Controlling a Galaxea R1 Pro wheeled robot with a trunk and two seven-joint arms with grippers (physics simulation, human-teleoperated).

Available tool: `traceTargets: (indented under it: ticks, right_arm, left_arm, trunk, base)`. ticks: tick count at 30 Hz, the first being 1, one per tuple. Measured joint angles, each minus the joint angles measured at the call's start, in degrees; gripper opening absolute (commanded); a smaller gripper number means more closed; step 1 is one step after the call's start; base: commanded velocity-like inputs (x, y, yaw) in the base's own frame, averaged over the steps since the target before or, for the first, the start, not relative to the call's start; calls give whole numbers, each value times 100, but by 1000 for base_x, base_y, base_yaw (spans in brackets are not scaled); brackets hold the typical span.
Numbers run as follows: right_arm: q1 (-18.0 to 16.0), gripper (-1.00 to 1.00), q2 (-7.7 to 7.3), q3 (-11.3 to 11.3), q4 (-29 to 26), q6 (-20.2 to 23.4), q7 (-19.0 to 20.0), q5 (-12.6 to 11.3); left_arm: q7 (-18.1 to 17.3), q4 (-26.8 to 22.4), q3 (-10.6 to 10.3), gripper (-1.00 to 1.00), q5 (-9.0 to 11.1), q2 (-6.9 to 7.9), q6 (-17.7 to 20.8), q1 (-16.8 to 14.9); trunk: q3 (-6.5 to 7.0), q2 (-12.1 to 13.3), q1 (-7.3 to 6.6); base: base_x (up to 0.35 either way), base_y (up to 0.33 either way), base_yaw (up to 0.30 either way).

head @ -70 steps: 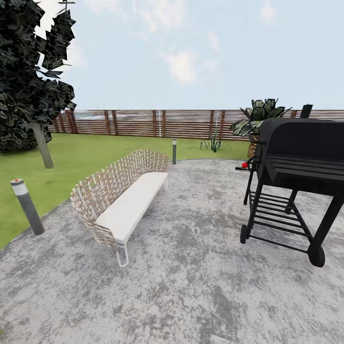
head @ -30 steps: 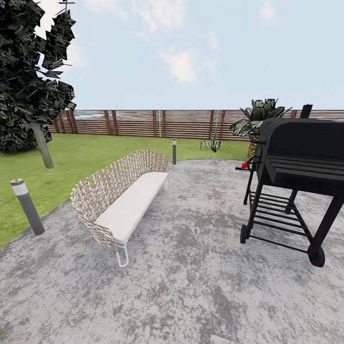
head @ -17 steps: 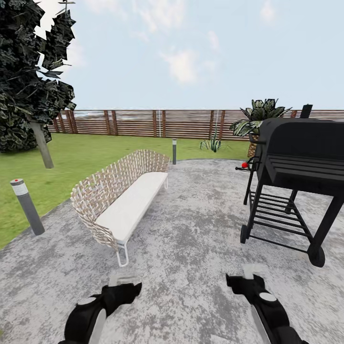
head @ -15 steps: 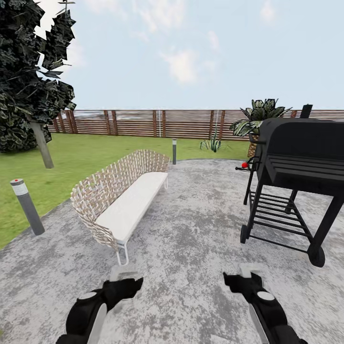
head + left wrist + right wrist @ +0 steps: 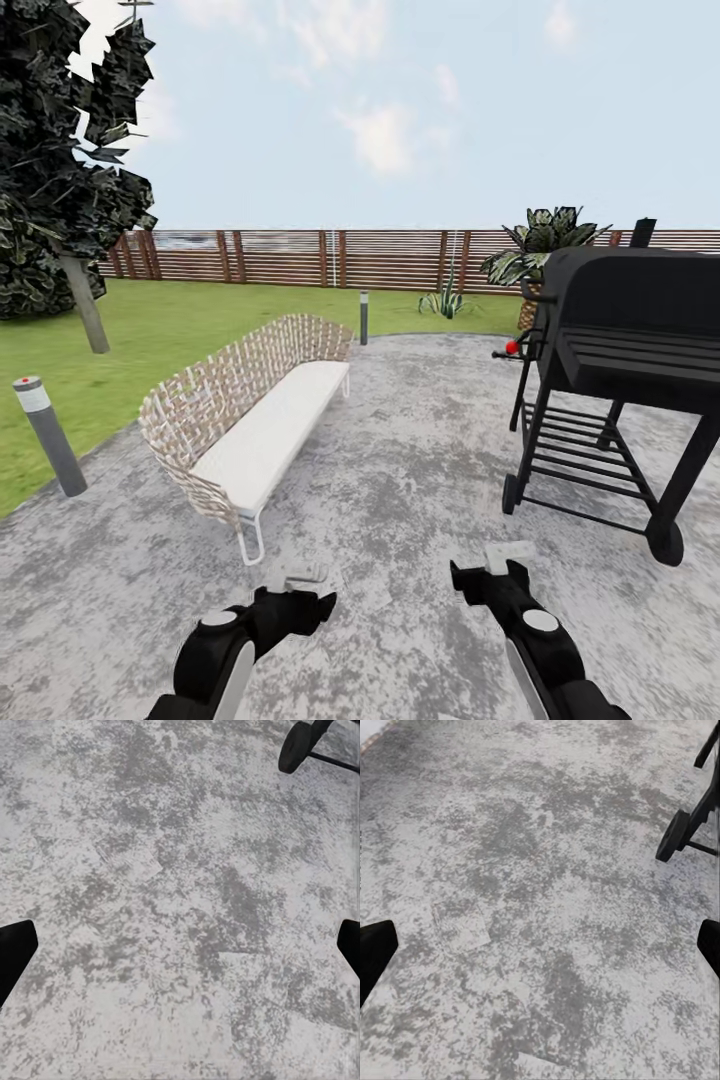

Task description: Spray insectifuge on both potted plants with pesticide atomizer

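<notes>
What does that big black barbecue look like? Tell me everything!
The big black barbecue grill stands upright on the mottled grey paved patio, at the head view's right. It looks like dark metal: a rounded closed lid, a slatted side shelf, a barred lower rack, thin legs and small wheels. Something small and red sits at its left side. Neither gripper touches it.

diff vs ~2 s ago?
Both arms came up into the head view: left gripper and right gripper now reach forward over the patio, both open and empty. The camera shifted slightly. Bench, grill and fence are unchanged.
</notes>
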Motion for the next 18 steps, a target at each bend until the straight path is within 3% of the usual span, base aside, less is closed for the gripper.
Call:
traceTargets:
  ticks: [8, 18]
  right_arm:
    - [0, 100, 15, 15, 3, -159, 34, -1]
    - [0, 100, 17, 15, 19, -153, 23, -1]
  left_arm:
    - [8, 47, -9, 100, 7, 4, -160, 0]
    - [5, 297, -4, 100, 9, -5, -174, 0]
  trunk:
    - [0, 0, 0]
    - [0, 0, 0]
  base:
    - [309, -78, 0]
    - [321, 35, 0]
